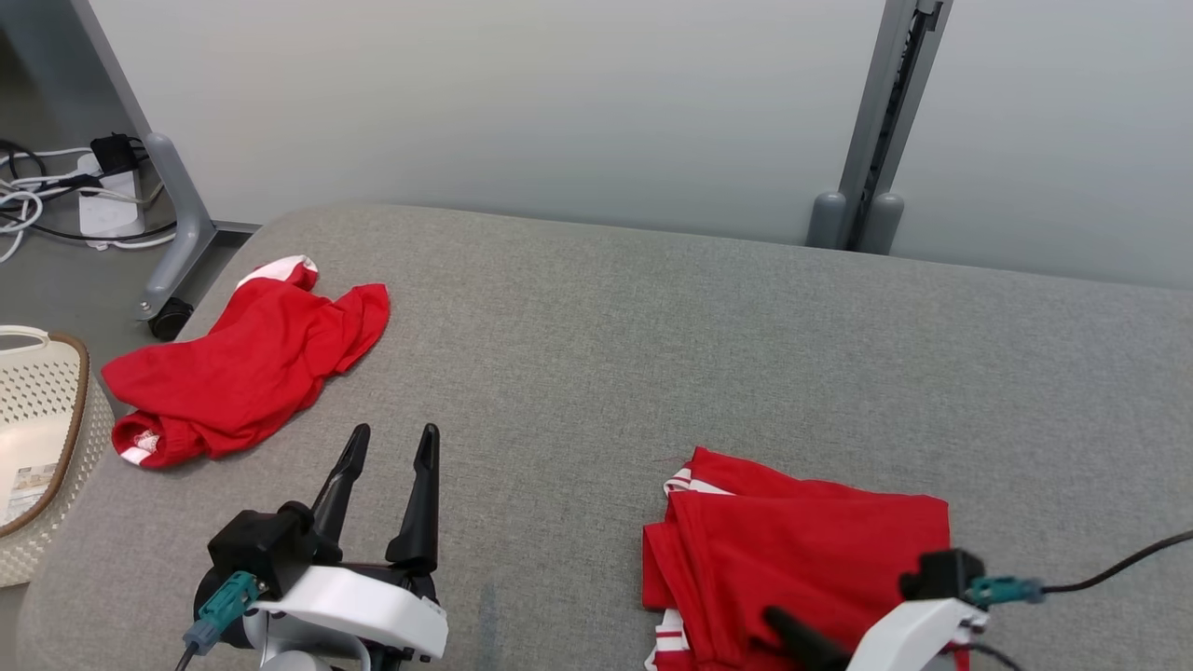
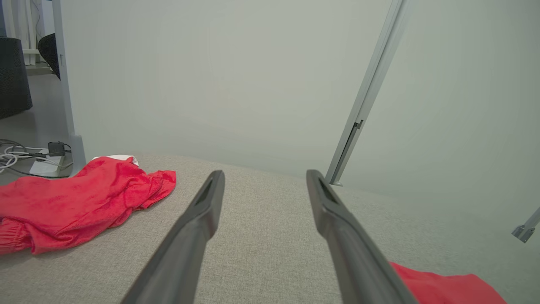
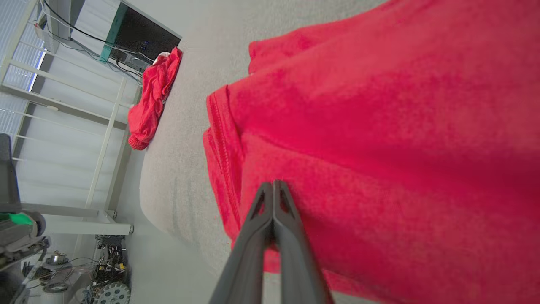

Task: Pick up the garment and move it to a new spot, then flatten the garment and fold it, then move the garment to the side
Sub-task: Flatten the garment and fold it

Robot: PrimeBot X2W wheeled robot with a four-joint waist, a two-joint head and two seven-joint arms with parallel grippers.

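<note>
- The folded garment (image 1: 802, 550) lay flat on the table (image 1: 652, 335), near the near edge and to the right; its lower part ran out of the head view
- Its left edge showed stacked folds with white stripes at the corners, and its far edge ran fairly straight
- The right gripper (image 3: 273, 182) was clenched, both fingers pressed together along their tips, and lay over the near left part of the folded garment, close to its stitched hem
- Whether any cloth was pinched between those fingers could not be told
- The left gripper (image 1: 393, 431) was released, fingers spread wide and pointing toward the far edge, above bare table, touching nothing
- It stood between the two garments, well apart from the folded one
- A crumpled garment (image 1: 247, 363) sat at the far left, close to the table's rounded left edge, with a white band at its far tip and another at its near end
- A pale basket (image 1: 47, 401) with a brown rim stood just beside the left edge, near the crumpled garment
- Wide bare grey cloth lay open between the garments, across the middle, and out to the far and right edges
- Behind the far edge rose a pale wall with a grey post (image 1: 885, 121); cables (image 1: 47, 191) lay on the floor at the far left
</note>
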